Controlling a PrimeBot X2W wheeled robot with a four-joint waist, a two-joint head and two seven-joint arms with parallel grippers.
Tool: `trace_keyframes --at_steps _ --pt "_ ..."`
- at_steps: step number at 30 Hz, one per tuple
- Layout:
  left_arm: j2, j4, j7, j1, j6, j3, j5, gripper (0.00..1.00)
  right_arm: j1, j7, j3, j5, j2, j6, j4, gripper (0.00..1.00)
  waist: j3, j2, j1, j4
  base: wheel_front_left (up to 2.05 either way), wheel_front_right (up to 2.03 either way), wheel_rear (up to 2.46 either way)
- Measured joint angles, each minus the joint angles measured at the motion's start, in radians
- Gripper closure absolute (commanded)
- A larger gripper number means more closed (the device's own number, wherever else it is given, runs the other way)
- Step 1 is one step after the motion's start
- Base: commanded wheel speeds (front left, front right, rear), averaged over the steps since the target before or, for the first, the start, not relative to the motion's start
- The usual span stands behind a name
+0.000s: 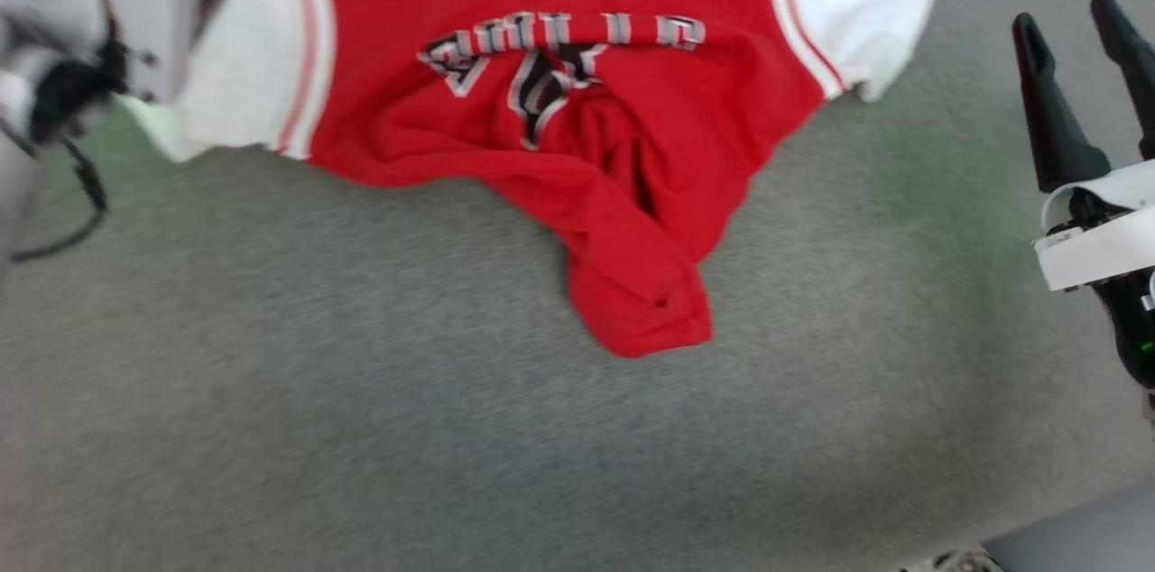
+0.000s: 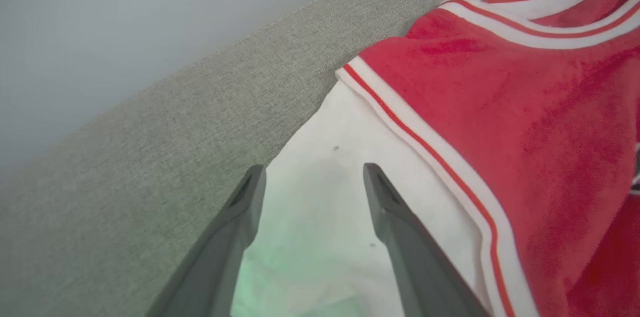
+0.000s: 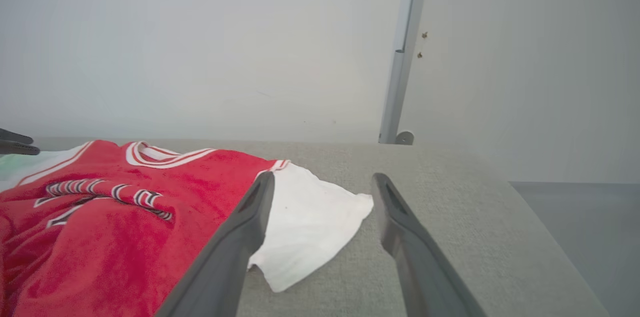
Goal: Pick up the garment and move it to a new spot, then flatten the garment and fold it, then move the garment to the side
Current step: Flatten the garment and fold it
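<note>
The shirt [image 1: 541,148] lies on the grey counter [image 1: 361,419], sleeves out but lower half bunched: flattening is unfinished and folding not yet begun. The left gripper [image 2: 312,172] and right gripper [image 3: 324,179] are spread, holding nothing.

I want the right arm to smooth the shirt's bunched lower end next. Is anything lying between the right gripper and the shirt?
Nothing visible. The right gripper stands open to the right of the garment, and just bare grey cloth surface lies between them, up to the bunched lower end.

Left tool [image 2: 314,171], jaws apart, hangs over the white sleeve of the garment [image 2: 500,117].
</note>
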Motion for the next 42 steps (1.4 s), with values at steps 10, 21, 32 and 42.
trace_keyframes --at_steps 10,21,32,42 --pt "0.024 0.107 0.261 -0.150 0.000 -0.056 -0.087 0.00 0.013 -0.016 0.006 -0.012 0.024 0.000 0.025 0.00 0.081 0.0000 0.0001 -0.102 0.00 0.00 0.00" --pt "0.011 0.031 0.323 -0.202 0.001 -0.149 -0.136 1.00 -0.172 0.117 0.128 -0.032 -0.060 0.000 0.005 0.00 0.116 0.0000 0.0000 -0.069 0.00 0.00 0.00" --pt "-0.043 -0.014 0.264 -0.291 0.000 -0.232 -0.164 1.00 -0.588 0.452 0.459 0.076 -0.183 0.000 0.220 0.00 0.173 0.0000 0.0000 0.012 0.00 0.00 0.00" --pt "-0.071 -0.037 0.215 -0.374 -0.004 -0.300 -0.223 1.00 -0.795 0.564 0.701 0.278 -0.197 0.000 0.406 0.00 0.233 0.0000 0.0000 0.081 0.00 0.00 0.00"
